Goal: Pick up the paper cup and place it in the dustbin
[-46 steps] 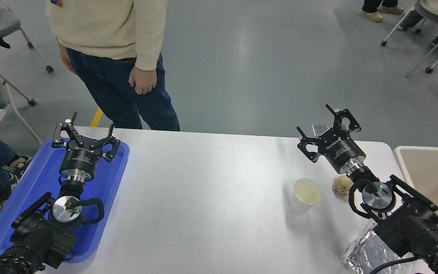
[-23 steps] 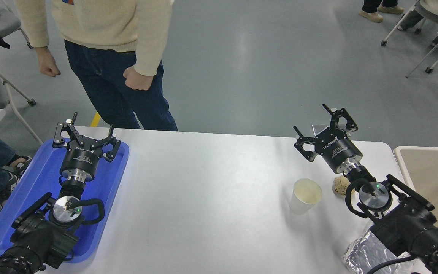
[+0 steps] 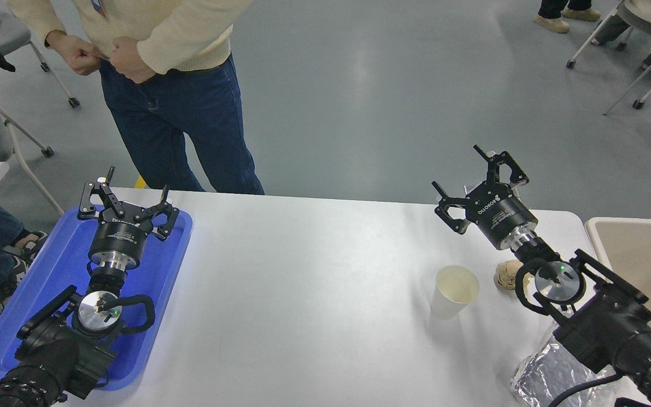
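The paper cup (image 3: 454,291) is seen standing upright on the white table (image 3: 314,294), its cream inside exposed, untouched by either gripper. At about 3 o'clock from the cup, just beside it, a crumpled tan paper ball (image 3: 507,275) is found, partly covered by the right arm. The right gripper (image 3: 477,178) is held at 12 to 1 o'clock from the cup, well apart from it and near the table's far edge, with its fingers spread wide and nothing grasped. The dustbin (image 3: 599,240) is placed at the picture's right edge, at 3 o'clock from the cup, only its pale rim and tan inside being shown. The left gripper (image 3: 129,198) is parked over the blue tray (image 3: 48,282) at the lower left, fingers released. A piece of crinkled foil (image 3: 540,373) is seen at 4 o'clock from the cup. A person (image 3: 178,85) is standing at the far side.
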Controlling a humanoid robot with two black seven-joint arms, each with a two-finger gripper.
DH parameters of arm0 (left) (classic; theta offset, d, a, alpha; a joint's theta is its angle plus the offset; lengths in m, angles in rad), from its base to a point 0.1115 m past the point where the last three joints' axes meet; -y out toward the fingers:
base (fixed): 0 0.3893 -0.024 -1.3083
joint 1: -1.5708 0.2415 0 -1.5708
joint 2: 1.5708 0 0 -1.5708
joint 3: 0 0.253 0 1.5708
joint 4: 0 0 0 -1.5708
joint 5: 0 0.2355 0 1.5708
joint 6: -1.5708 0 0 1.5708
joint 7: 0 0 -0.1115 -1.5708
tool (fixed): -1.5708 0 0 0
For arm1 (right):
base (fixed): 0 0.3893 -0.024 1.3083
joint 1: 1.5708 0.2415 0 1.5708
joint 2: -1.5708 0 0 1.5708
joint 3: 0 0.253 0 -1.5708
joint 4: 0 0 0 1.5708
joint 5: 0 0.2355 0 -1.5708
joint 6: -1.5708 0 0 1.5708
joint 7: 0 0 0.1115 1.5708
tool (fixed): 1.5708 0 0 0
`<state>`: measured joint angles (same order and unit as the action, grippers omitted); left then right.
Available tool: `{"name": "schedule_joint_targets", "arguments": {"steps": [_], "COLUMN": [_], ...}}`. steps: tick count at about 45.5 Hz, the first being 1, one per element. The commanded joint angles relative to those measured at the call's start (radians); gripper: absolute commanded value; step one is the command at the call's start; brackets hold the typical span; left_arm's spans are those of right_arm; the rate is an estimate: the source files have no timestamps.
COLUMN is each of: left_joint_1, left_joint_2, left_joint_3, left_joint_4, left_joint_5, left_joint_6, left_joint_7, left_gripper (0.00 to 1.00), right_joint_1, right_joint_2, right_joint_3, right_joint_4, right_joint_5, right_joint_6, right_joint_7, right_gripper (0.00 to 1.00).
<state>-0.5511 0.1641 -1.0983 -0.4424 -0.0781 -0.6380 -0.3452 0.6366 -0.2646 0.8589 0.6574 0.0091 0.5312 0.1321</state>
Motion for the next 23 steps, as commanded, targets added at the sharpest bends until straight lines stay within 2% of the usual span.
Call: {"name": "schedule_joint_targets", "arguments": {"steps": [1,17,23], "left_joint_1": [0.0,0.0,0.0], "left_joint_2": [0.0,0.0,0.0], "left_joint_3": [0.0,0.0,0.0], "left_joint_4": [-0.001,-0.001,-0.001], "left_joint_5": [0.0,0.001,0.001], "left_joint_6": [0.0,0.0,0.0], "left_joint_7": [0.0,0.0,0.002], "left_gripper": [1.0,1.0,1.0], "right_joint_1": [0.098,0.396,0.511], "right_joint_2": [-0.107,-0.297,-0.34], "right_joint_3": [-0.162,-0.742,-0.935], "right_joint_4": [0.065,0.149,0.214], "right_joint_5": [-0.012,-0.021,-0.076], "right_joint_6": [-0.059,-0.059,-0.059], "right_joint_7": [0.0,0.0,0.0], "right_gripper": [1.0,1.0,1.0]}}
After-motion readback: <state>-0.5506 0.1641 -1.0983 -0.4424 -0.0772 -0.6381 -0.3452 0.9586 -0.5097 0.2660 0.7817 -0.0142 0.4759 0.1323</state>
